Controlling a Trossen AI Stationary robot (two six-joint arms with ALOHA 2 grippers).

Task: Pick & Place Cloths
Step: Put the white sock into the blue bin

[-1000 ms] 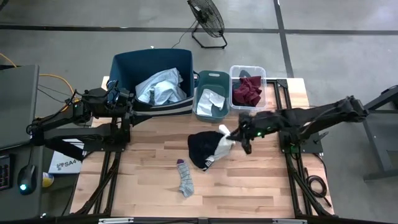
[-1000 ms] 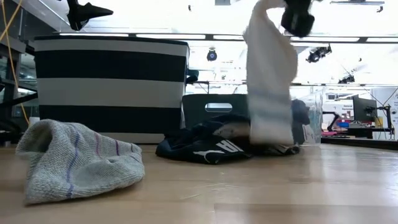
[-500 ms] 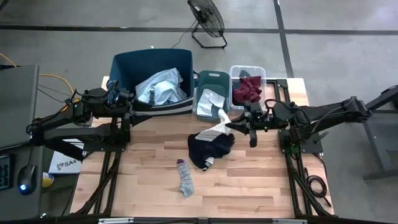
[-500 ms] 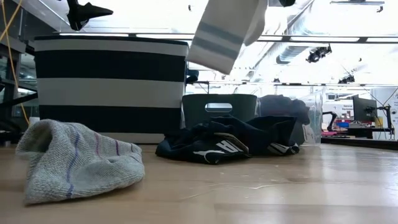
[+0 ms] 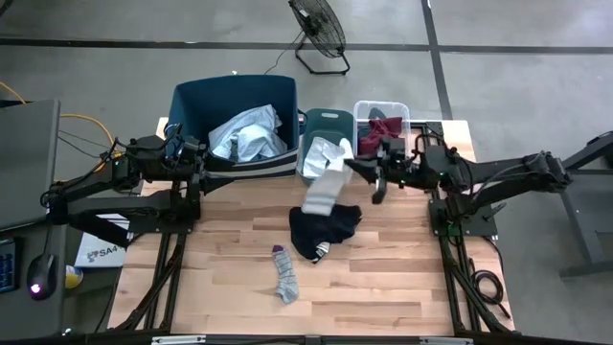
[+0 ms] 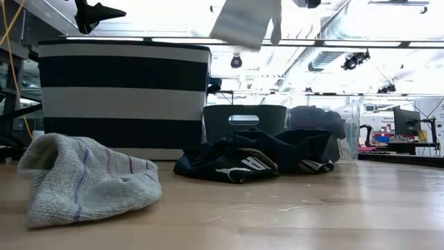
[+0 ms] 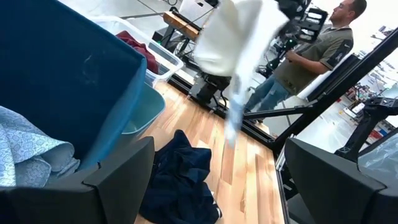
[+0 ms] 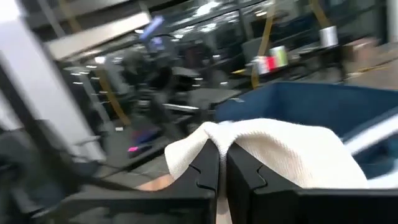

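My right gripper [image 5: 364, 174] hangs above the table in front of the clear bin, shut on a white sock with grey stripes [image 5: 323, 195]. The sock also shows near the top of the low view [image 6: 246, 19]. A navy garment [image 5: 324, 230] lies crumpled on the table below it. A grey sock [image 5: 284, 278] lies flat nearer the near edge. The pale blue-white shirt [image 5: 247, 134] fills the big blue bin, and a maroon garment [image 5: 381, 136] sits in the clear bin. My left gripper [image 7: 211, 186] waits open beside the big bin. My right gripper pinches the white sock at one end [image 8: 214, 138] between its two shut fingers [image 8: 205, 168]. The fingers point about level toward the table's left. The sock is lifted clear of the table and trails out leftward from the fingers, its striped end [image 5: 316, 203] lowest.
Three bins stand along the far edge: a big blue one [image 5: 192, 101], a small teal one [image 5: 326, 117] holding white cloth, and a clear one [image 5: 402, 107]. Bare wood lies to the left and near side. A person [image 7: 317, 50] stands beyond the table's right side.
My right gripper has risen and moved toward the far edge and the bins, still shut on the white sock. The sock, which hung down onto the navy garment, has been lifted clear and has swung out toward the table's left.
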